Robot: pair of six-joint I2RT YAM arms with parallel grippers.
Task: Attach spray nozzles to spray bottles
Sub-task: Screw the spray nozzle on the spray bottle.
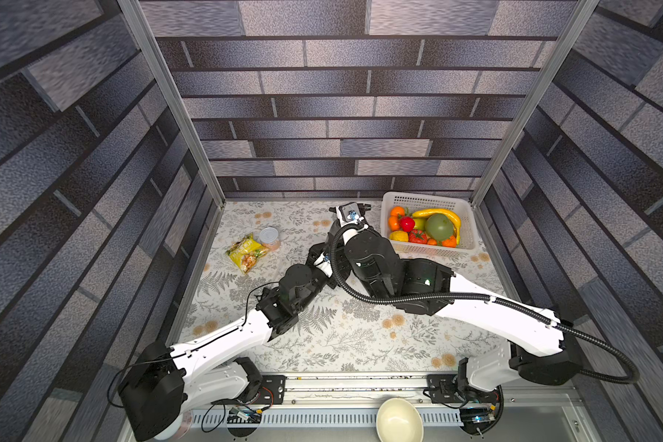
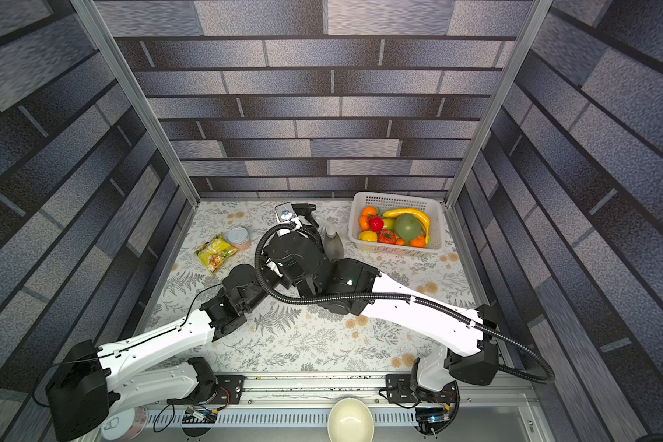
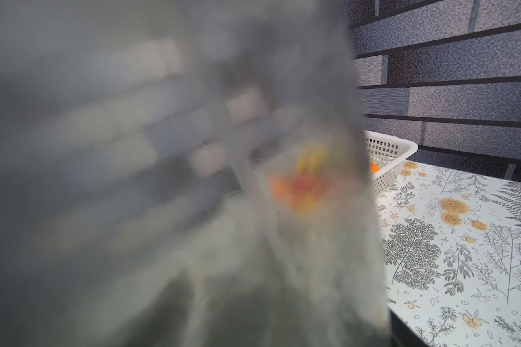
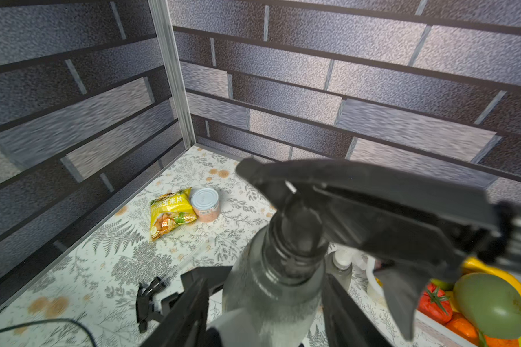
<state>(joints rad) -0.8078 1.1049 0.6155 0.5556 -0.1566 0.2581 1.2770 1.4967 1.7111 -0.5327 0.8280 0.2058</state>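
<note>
Left gripper [image 4: 265, 288] clamps the bottle [image 4: 262, 303]. A black nozzle [image 4: 358, 198] sits on its neck, right by the right gripper [image 2: 307, 212]; whether that one grips, can't tell. Looks like the tightening step, and next comes a snugness check. Count: two bottles showing, the second bottle [image 2: 333, 245] just beyond, and two black nozzles, the loose nozzle [image 4: 149, 299] beside the left gripper.

Black nozzle [image 4: 358, 204] atop grey bottle [image 4: 268, 297]

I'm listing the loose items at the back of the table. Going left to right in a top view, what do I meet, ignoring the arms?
yellow snack bag → silver-lidded can → grey bottle → white fruit basket
</note>
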